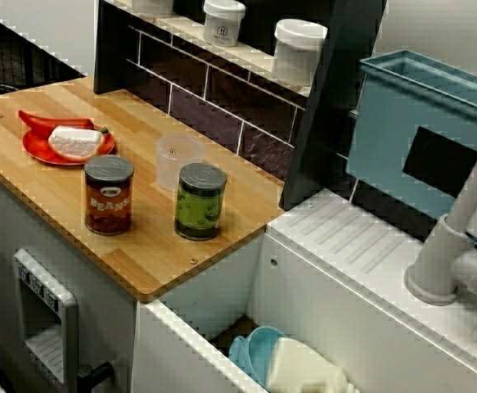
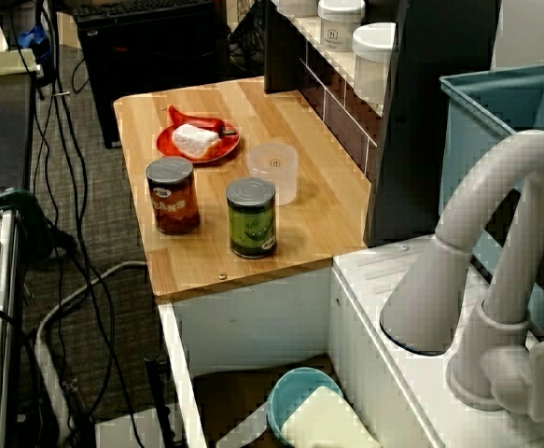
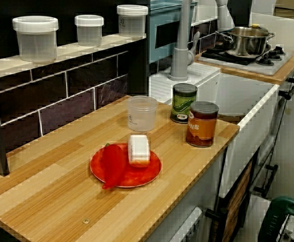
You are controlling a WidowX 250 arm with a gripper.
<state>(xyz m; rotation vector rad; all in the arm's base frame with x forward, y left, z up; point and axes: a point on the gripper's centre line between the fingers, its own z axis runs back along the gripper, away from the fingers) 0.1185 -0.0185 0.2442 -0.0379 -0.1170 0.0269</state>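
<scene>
In the view from above, a brown-labelled metal can (image 1: 109,195) and a green-labelled metal can (image 1: 200,201) are standing apart at centre frame on the wooden counter (image 1: 148,255), a translucent plastic cup (image 1: 178,160) is sitting just behind them, and the gripper is showing in no view, so its opening and hold cannot be told.

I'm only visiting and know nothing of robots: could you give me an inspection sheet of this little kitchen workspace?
Surface: wooden counter, level.
Job's things: bean can and green can upright, apart; clear cup close by the green can; red plate bearing red pepper and white block.
Clutter: lidded jars on the shelf; blue bowl in the sink.
Grippers: nothing seen.
Cables: several cables trail over the floor beside the counter.
Surroundings: grey tap, steel pot on the stove, blue bin.
</scene>
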